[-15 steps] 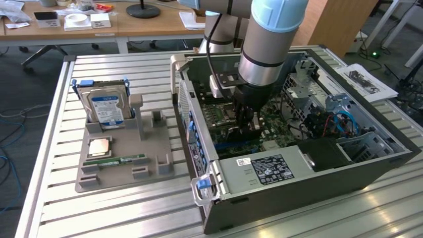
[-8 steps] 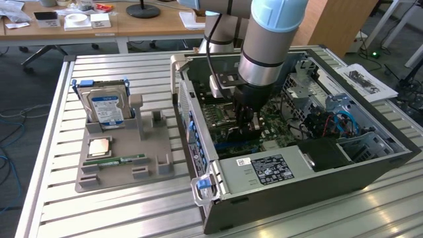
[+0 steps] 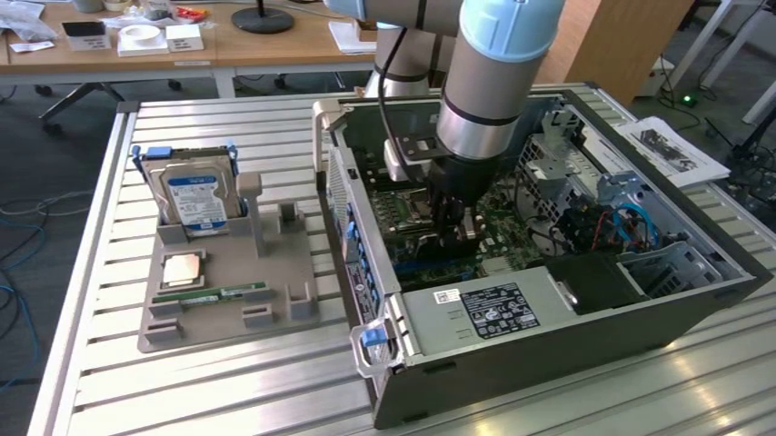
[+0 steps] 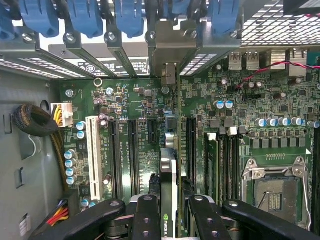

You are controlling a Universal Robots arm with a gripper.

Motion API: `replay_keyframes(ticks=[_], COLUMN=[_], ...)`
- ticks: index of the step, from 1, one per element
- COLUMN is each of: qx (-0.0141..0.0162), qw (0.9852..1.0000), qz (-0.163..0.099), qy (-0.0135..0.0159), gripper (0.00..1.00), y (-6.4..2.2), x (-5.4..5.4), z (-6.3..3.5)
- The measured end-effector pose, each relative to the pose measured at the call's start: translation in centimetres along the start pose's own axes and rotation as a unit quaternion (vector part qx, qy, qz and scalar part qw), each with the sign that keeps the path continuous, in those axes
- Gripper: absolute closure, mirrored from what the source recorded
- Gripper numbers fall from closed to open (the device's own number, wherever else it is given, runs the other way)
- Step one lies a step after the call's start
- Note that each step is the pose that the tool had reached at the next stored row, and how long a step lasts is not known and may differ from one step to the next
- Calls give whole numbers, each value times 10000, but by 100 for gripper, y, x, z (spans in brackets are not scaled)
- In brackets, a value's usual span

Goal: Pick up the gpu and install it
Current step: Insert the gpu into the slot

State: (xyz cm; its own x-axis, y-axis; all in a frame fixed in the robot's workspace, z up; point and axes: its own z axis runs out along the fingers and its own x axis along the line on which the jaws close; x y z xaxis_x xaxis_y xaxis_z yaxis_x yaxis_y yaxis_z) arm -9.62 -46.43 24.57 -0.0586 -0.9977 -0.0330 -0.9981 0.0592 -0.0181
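Observation:
The gpu (image 4: pixel 169 165) stands on edge inside the open computer case (image 3: pixel 546 309), seen edge-on as a thin dark card with a green logo near my fingers. Its silvery end bracket (image 4: pixel 170 47) lies against the case's rear slot openings, under the blue clips (image 4: pixel 85 17). My gripper (image 4: pixel 172 220) is shut on the card's upper edge, one black finger (image 4: pixel 146 215) on each side. In the exterior view the gripper (image 3: pixel 455 222) reaches straight down onto the motherboard (image 3: pixel 412 213). Whether the card sits fully in a slot I cannot tell.
Black expansion slots and a white slot (image 4: pixel 92 150) lie beside the card, the CPU socket (image 4: pixel 272 190) further off. Outside the case, a grey holder (image 3: pixel 224 313) carries a hard drive (image 3: pixel 194 195), a green memory stick (image 3: pixel 224 295) and a chip (image 3: pixel 182 268).

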Motion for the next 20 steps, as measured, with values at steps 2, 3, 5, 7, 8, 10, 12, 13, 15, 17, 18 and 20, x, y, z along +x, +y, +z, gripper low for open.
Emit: replay_keyframes(ticks=[2,3,5,7,8,10,12,13,15,17,18,20], qx=[0,0,0,0,0,1,1,0,1,0,-1,-1], qw=[10000,10000,10000,10000,10000,10000,10000,10000,10000,10000,10000,10000], qz=[0,0,0,0,0,1,-1,-1,-1,0,0,0], qy=[1,0,0,0,0,-1,-1,-1,-1,1,1,1], gripper=[73,73,73,73,73,73,73,73,73,73,73,73], y=[0,0,0,1,1,9,17,19,21,23,24,24], x=[0,0,0,0,0,0,1,1,1,2,2,2], z=[0,0,4,5,5,7,7,6,6,7,8,9])
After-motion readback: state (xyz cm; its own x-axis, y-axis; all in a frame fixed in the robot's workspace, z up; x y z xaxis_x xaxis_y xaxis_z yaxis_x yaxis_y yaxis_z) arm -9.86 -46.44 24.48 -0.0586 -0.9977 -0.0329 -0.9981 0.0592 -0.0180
